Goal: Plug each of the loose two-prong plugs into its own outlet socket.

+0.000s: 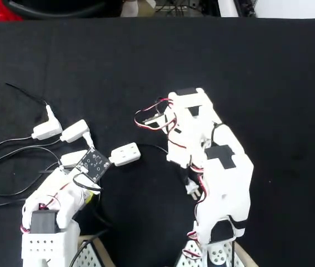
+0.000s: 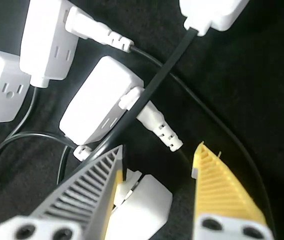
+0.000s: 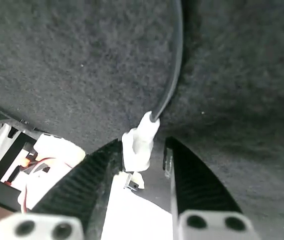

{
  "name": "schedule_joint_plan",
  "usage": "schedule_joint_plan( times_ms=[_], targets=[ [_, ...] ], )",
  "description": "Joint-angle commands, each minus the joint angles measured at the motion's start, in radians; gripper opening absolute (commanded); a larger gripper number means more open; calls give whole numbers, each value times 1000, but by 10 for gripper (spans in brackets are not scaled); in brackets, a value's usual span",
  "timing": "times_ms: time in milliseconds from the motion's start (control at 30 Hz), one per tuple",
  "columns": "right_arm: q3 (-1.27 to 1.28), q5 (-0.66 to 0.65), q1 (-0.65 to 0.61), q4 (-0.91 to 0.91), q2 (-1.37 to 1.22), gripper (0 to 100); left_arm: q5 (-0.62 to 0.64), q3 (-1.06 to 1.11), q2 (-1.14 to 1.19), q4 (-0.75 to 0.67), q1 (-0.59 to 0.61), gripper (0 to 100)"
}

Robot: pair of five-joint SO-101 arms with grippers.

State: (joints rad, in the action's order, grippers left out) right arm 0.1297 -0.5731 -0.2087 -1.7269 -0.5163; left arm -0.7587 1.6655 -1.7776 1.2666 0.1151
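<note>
A black cloth covers the table (image 1: 268,83). My right gripper (image 3: 143,141) stands part open around a loose plug (image 3: 136,150), which touches one finger, right of the outlet socket (image 1: 125,153). My left gripper (image 2: 159,149) stands part open just left of that socket.

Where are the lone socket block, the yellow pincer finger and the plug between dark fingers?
socket block (image 1: 125,154), high view, top face
yellow pincer finger (image 2: 219,187), left wrist view, ribbed face
plug (image 3: 137,145), right wrist view, its body

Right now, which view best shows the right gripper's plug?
The right wrist view: the plug sits close up between the fingers of the right gripper. The high view shows it small beside the arm. The left wrist view faces the outlet sockets.
</note>
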Motion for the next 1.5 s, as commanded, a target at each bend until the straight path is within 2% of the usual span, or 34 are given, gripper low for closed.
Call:
schedule_joint_plan(
  times_ms=[0, 300, 700, 767, 867, 967, 1233, 1367, 1467],
  targets=[
    [-8, -2, -11, -14, 5, 142, -3, -8, 5, 3, 4, 220],
    [-15, 14, -2, 21, -85, 142, -3, -8, 5, 3, 5, 220],
    [-13, 21, 0, 32, -84, 137, -3, -8, 5, 3, 5, 220],
    [-16, 21, 0, 32, -85, 108, -3, -8, 5, 3, 5, 220],
    [-13, 26, 0, 60, -54, 12, -3, -8, 5, 3, 5, 220],
    [-10, 28, 3, 57, -1, 16, -3, -8, 5, 3, 5, 220],
    [128, 23, 0, 14, 337, 11, -3, -8, 5, 3, 7, 220],
    [280, 28, 3, 83, 653, 11, 3, -7, 5, 0, 5, 220],
    [437, 106, -25, 239, 908, 11, 37, -15, 5, -2, 2, 220]
  ],
)
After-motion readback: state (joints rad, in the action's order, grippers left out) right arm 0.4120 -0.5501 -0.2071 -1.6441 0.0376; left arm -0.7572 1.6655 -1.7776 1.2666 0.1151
